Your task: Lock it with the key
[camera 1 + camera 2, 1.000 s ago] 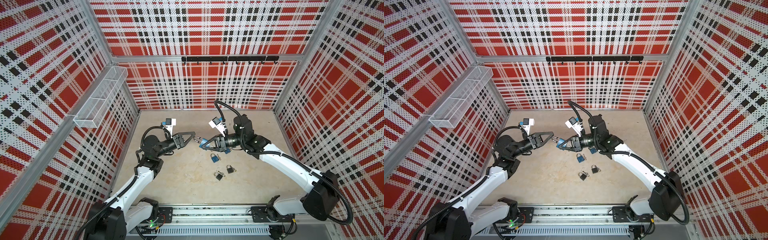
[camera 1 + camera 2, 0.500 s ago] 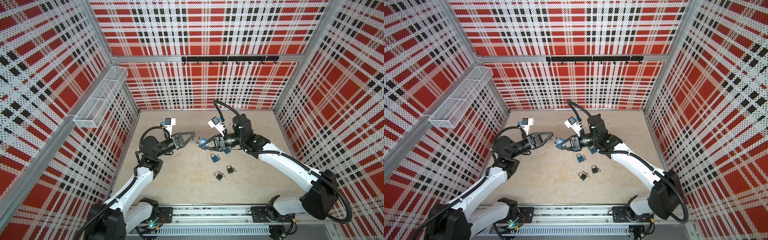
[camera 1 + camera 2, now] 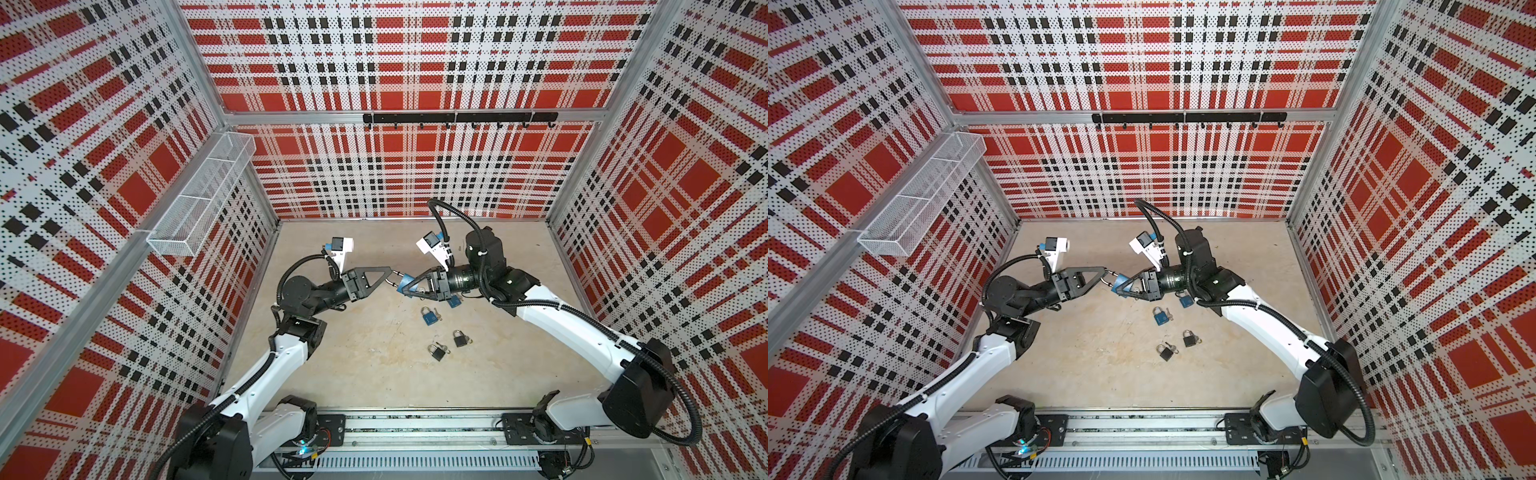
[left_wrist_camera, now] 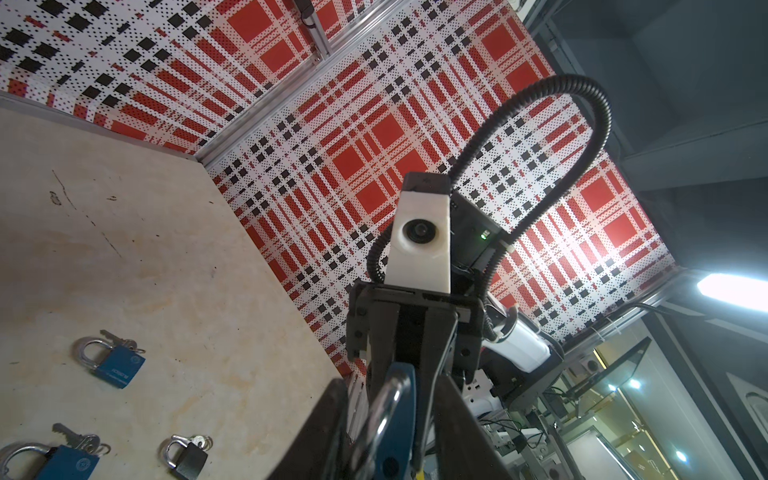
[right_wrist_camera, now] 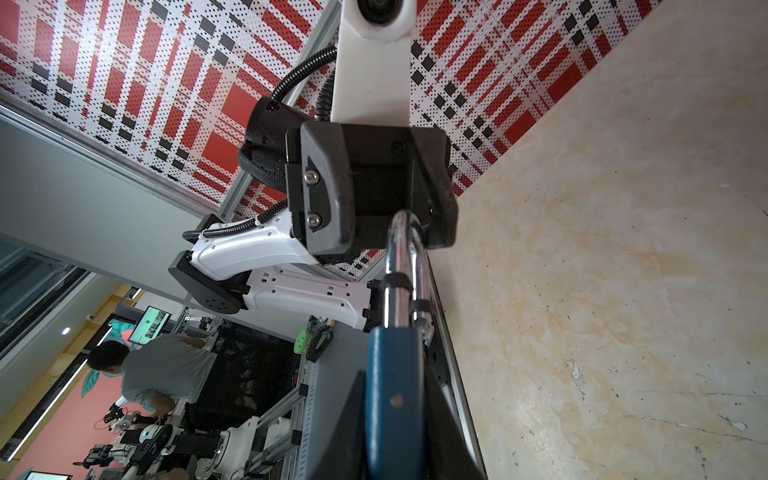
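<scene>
Above the middle of the bench (image 3: 365, 386), a bit nearer its back edge than its front, both arms meet tip to tip in the air. Clenched there is the right gripper (image 3: 405, 285), grasping the held blue padlock (image 3: 405, 279) by its body. In the right wrist view the blue body sits wedged between that gripper's fingers, and the shackle (image 5: 400, 257) sticks straight out toward the other arm.

Facing it from the left-edge side, level with the lock, is the left gripper (image 3: 389, 276). Its fingers (image 5: 326, 187) straddle the top bend of the shackle. The jaws are partly apart, with a gap on one side of the steel, and the other side looks to be touching. Can't tell whether it really pinches the shackle or is just around it. In the left wrist view the shackle and blue body sit right between the left fingers, close to the lens and blurry.

The held lock is clear of the bench surface. Its key can't be made out in any view.

Loose on the bench, right of centre:
- second blue padlock (image 3: 429, 317), just frontward of the right gripper, small keys (image 3: 437, 314) beside it
- third blue padlock (image 3: 455, 301), partly hidden under the right wrist
- rear black padlock (image 3: 460, 340) and front black padlock (image 3: 437, 353), nearer the front edge, near each other but apart, each with small keys by it
</scene>
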Controlling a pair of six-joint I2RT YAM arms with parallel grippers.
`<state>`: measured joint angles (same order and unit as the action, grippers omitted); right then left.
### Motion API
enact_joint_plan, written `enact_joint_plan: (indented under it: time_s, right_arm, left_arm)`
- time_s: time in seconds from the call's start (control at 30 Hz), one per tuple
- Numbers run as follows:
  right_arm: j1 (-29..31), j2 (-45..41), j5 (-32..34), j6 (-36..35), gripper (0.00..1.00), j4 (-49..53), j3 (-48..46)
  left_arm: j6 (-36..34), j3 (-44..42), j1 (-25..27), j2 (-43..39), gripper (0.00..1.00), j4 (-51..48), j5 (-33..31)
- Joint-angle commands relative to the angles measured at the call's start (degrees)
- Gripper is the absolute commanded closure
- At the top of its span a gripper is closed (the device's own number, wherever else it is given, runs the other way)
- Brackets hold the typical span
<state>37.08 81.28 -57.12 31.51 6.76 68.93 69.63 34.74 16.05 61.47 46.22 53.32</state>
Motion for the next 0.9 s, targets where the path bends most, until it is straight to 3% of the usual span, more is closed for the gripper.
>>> enact_joint_plan:
  time_s: [0.0,0.53,0.87]
  right_arm:
    - [-0.21,0.07,-0.06,-0.04,1.0,-4.47,2.88]
    - [-0.18,0.14,-0.27,1.65,1.0,-6.18,2.73]
    - [-0.17,0.08,-3.29,7.76,1.0,-13.15,1.31]
  left_arm:
    - [2.69,-0.46,0.02,0.48,0.66,3.79,1.96]
    - [1.77,-0.86,0.89,2.51,0.99,3.76,2.0]
    - [-0.52,-1.87,0.9,3.34,1.0,3.66,0.69]
